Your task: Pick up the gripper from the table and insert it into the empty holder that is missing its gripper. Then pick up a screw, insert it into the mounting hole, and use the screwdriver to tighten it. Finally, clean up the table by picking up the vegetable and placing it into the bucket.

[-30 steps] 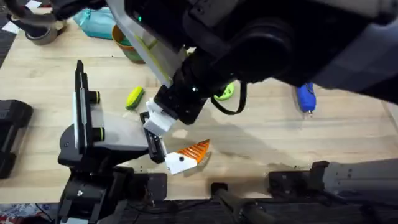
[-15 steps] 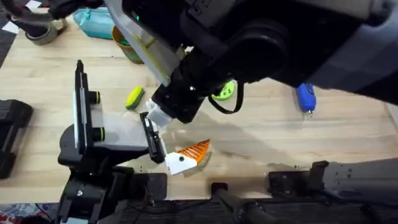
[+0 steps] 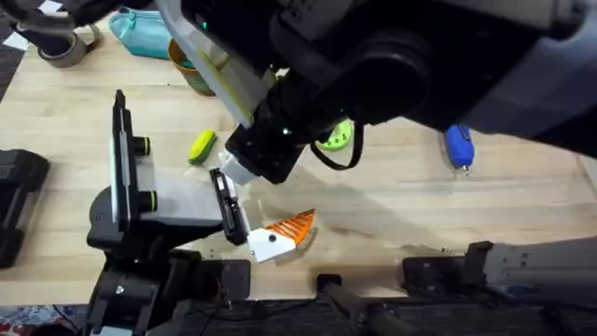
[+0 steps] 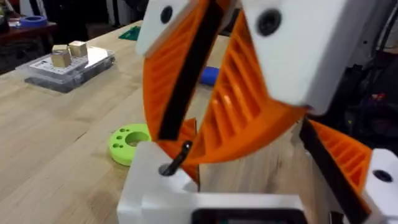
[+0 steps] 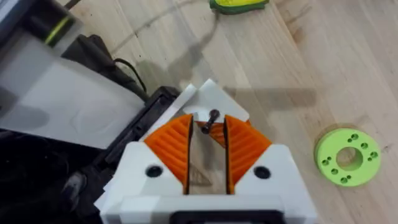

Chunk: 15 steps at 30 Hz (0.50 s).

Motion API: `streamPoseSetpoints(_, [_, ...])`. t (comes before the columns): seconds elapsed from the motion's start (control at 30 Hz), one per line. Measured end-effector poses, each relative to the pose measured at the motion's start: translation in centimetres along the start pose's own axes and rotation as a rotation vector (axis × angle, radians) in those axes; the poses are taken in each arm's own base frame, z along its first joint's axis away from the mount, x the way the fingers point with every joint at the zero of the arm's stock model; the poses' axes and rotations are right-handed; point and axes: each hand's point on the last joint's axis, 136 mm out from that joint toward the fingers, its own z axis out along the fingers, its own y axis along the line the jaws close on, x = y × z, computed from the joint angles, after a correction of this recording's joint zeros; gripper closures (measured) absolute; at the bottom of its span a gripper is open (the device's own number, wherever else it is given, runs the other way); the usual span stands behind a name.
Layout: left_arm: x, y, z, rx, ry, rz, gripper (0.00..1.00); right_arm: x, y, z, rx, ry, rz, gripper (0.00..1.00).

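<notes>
The holder (image 3: pixel 173 201) stands at the table's left, and its grey-white body (image 5: pixel 62 106) shows in the right wrist view. The gripper (image 3: pixel 280 233), a white base with an orange wedge, lies at the holder's black front end; whether it is seated I cannot tell. My right gripper (image 5: pixel 208 124) is closing on a thin black screw (image 5: pixel 212 118) right over a white block (image 5: pixel 211 96). The left wrist view shows that gripper (image 4: pixel 186 146), the screw (image 4: pixel 180 155) and a hole beneath it. The yellow vegetable (image 3: pixel 201 146) lies beyond the holder. The bucket (image 3: pixel 191 67) is partly hidden by the arm. The blue screwdriver (image 3: pixel 458 147) lies far right.
A lime-green disc (image 3: pixel 338 138) sits mid-table under the right arm, which crosses the whole middle. A teal pouch (image 3: pixel 140 33) and a tape roll (image 3: pixel 61 47) are at the back left. A clear box with small cubes (image 4: pixel 68 62) stands farther off in the left wrist view.
The right gripper has barely moved, but its fingers have closed much of the way. Nothing else moved.
</notes>
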Motion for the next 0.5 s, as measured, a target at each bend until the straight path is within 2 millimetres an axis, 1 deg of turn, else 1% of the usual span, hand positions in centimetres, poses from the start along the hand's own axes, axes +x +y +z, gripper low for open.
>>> streamPoseSetpoints(0.13, [0.0, 0.0, 0.0, 0.0, 0.0, 0.0, 0.015, 0.04, -0.01, 0.02, 0.0, 0.002, 0.0, 0.706])
streamPoseSetpoints(0.33, [0.0, 0.0, 0.0, 0.0, 0.0, 0.0, 0.014, 0.25, -0.09, 0.53, 0.001, 0.019, 0.002, 0.752])
streamPoseSetpoints(0.5, [0.0, 0.0, 0.0, 0.0, 0.0, 0.0, 0.014, 0.33, -0.13, 0.76, 0.002, 0.025, 0.003, 0.832])
